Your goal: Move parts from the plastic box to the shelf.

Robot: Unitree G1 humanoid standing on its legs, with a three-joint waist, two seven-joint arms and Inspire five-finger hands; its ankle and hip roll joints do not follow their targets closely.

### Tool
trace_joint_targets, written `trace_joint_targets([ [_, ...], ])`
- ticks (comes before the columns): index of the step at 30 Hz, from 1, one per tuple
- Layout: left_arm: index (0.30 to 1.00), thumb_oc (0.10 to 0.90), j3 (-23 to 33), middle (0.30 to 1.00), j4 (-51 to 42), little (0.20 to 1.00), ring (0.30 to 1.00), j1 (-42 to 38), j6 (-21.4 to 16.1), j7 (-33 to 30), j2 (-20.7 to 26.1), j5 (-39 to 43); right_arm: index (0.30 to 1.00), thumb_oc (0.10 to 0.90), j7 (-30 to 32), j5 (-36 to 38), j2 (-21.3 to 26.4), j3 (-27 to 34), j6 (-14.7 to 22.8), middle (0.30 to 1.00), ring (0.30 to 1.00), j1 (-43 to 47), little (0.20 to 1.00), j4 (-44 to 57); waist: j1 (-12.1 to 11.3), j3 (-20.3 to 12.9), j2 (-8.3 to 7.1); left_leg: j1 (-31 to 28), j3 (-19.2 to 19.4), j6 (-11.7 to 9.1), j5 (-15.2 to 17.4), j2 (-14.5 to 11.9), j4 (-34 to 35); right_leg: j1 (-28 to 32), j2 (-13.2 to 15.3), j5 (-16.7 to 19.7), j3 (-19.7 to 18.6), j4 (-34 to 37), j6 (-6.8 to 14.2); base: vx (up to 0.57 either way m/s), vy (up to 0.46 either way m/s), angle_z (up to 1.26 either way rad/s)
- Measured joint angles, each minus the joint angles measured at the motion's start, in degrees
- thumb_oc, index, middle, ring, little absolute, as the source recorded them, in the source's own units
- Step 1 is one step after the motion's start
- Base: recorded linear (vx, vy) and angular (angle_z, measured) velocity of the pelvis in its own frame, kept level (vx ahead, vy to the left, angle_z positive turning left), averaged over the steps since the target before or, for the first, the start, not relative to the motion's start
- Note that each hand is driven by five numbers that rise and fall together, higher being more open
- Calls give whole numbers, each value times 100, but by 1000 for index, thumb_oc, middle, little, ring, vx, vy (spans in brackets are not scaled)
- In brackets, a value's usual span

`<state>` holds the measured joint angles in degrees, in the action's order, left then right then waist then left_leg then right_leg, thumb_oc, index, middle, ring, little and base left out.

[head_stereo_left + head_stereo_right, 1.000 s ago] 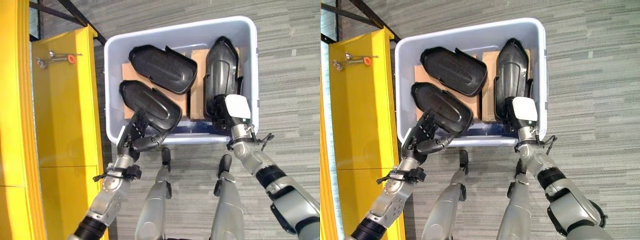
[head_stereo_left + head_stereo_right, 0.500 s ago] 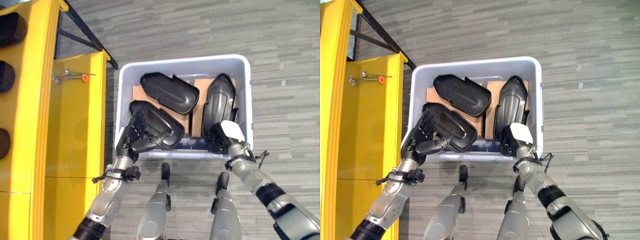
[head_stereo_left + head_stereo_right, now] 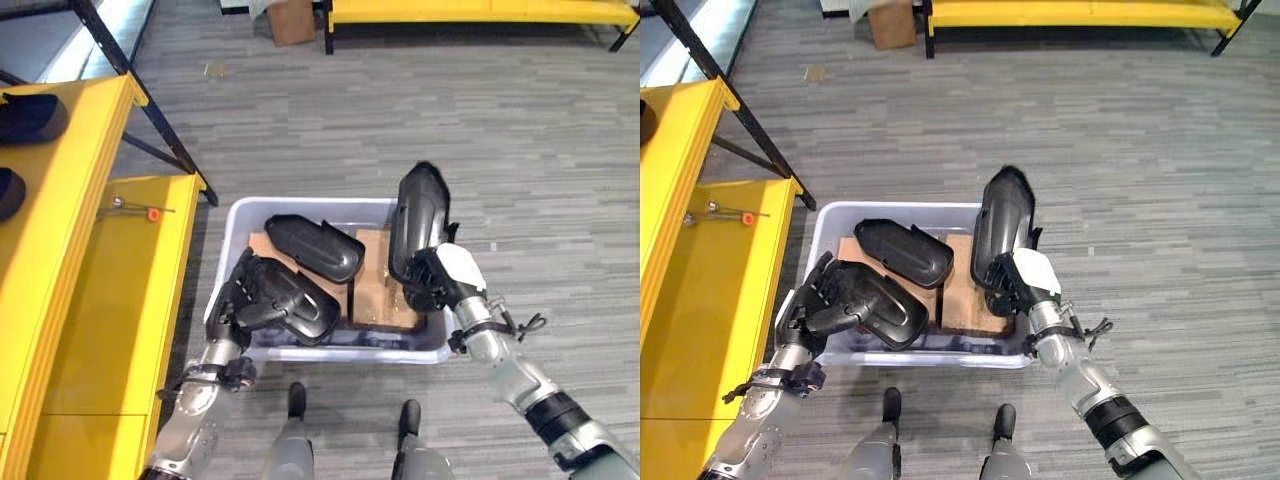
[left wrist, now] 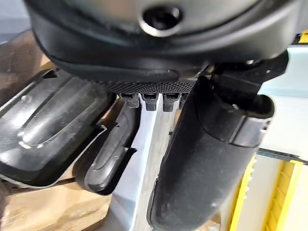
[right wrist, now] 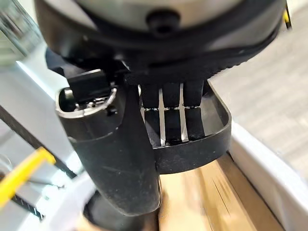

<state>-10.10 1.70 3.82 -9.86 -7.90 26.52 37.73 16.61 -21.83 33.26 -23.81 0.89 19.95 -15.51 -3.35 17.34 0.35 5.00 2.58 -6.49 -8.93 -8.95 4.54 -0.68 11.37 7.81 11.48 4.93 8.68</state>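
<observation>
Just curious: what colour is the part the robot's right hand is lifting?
Black, glossy plastic part, gripped by the right hand; clearest in the left eye view.

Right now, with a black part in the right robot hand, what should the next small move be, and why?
Probably lift the right hand's part a little higher. The right robot hand holds its black part upright, mostly above the plastic box rim, but the left robot hand is open and empty.

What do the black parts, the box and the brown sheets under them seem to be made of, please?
Black parts: likely moulded plastic, semi-gloss, with soft highlights on curved shells. Box: pale plastic, smooth, with a rounded rim. Brown sheets: probably cardboard, matte and flat.
</observation>
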Motion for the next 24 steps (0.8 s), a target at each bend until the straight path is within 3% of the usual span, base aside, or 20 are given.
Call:
trace_joint_targets([
  [4, 1000, 900, 131, 1000, 26, 1000, 1000, 104, 59, 97, -63, -34, 300, 400, -57, -8, 154, 14, 57, 300, 300, 5, 300, 165, 11, -406, -40, -58, 15, 30, 79, -6, 1, 39, -5, -19, -17, 1, 4, 37, 8, -2],
  [9, 1000, 900, 135, 1000, 50, 1000, 1000, 171, 99, 109, -93, -43, 300, 400, -214, -9, 168, 12, 97, 300, 300, -10, 300, 257, 13, -568, -56, -230, 16, 16, 113, -9, 9, 200, -4, -71, -26, 3, -18, 0, 0, 0],
  [16, 1000, 900, 139, 1000, 55, 1000, 1000, 286, 128, 105, -342, -146, 300, 400, -371, -21, 285, 26, 191, 300, 300, -421, 300, 1060, 29, -701, -67, -333, 23, 29, 135, -10, 3, 288, -13, -65, -121, -3, -13, 6, -4, -3],
  [24, 1000, 900, 142, 1000, 56, 1000, 1000, 420, 151, 101, -333, -227, 300, 400, -463, -22, 372, 29, 222, 300, 300, -531, 300, 1088, 63, -709, -69, -433, -15, 36, 137, -20, 3, 377, -46, -119, -110, -76, -3, -23, -50, 3],
])
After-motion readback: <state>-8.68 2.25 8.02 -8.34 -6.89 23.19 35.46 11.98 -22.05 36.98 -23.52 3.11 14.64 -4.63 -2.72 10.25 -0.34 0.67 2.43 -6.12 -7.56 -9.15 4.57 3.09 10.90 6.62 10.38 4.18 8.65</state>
